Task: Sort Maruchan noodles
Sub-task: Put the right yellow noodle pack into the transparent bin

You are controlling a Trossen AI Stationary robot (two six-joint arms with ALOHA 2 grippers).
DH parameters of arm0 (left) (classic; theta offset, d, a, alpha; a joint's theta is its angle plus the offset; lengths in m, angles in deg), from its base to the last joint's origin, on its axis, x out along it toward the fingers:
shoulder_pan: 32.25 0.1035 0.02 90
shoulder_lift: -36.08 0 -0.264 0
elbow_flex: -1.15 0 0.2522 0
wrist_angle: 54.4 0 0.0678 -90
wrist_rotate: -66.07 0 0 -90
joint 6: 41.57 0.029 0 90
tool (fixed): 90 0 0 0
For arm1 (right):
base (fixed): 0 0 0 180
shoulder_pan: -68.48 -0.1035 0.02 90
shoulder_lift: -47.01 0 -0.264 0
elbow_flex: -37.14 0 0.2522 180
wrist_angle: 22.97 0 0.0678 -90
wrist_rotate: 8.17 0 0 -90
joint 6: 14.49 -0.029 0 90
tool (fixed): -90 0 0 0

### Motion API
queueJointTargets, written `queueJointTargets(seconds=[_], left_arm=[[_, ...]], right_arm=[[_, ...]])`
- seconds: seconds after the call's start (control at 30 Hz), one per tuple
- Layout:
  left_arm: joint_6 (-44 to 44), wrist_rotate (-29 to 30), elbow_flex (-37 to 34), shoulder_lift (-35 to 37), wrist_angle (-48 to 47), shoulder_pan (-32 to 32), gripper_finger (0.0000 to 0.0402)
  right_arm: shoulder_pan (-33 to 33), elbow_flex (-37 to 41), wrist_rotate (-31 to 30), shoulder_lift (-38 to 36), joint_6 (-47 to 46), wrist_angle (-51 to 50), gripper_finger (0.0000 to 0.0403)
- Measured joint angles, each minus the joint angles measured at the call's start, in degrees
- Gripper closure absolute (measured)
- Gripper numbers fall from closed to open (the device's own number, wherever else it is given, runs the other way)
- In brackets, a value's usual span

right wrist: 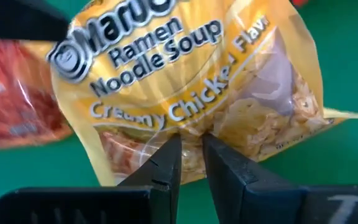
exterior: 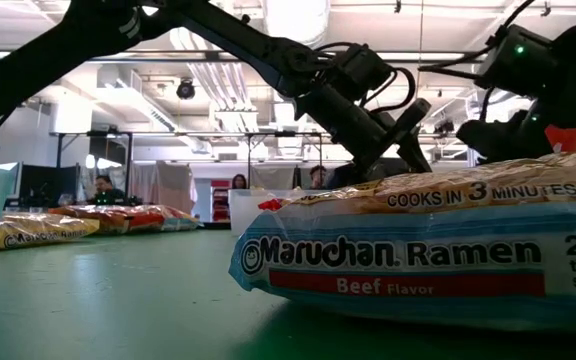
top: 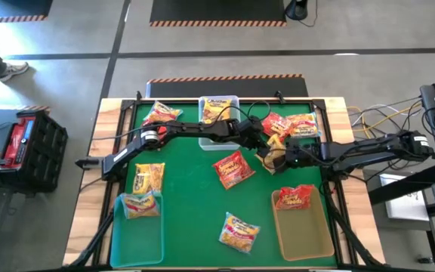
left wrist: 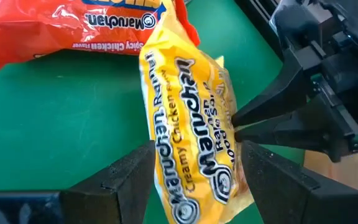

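- On the green tabletop (top: pixel 195 196), Maruchan noodles lie scattered, while a tan bin (top: pixel 308 234) and a teal bin (top: pixel 138 242) at its near edge each hold a packet, likely so flavours end up apart.
- Near the tabletop's middle, both arms meet over one yellow packet (left wrist: pixel 194 143); judging by this, it is a handover between them.
- Around that packet the left pincer (left wrist: pixel 194 177) stands wide, one finger on either side of it and not clamped, probably readying to take it.
- At the packet's crimped edge, the right pincer (right wrist: pixel 191 155) is narrowed onto the plastic and holds it up off the tabletop, so the left one can close around it.
- Print on the held packet reads "Maruchan Ramen Noodle Soup" and "Creamy Chicken Flavor".
- Just beyond it lies an orange-red packet (left wrist: pixel 73 28) marked "Maruchan" and "Chicken".
- Closest to the tabletop's near edge, a pale-blue packet (exterior: pixel 418 250) reads "Maruchan Ramen", "Beef Flavor" and "Cooks in 3 minutes".
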Motion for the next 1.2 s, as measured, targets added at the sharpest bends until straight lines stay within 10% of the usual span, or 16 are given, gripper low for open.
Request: queueJointTargets(seconds=[0.87, 1.2], left_arm=[[-3.7, 0.0, -0.1, -0.1, -2.0, -0.7, 0.0181], [-3.7, 0.0, -0.1, -0.1, -2.7, -0.7, 0.0258]], right_arm=[[0.0, 0.2, -3.7, 12.2, 26.4, 16.9, 0.0339], [0.0, -0.1, -1.2, 9.9, 26.3, 17.1, 0.0339]])
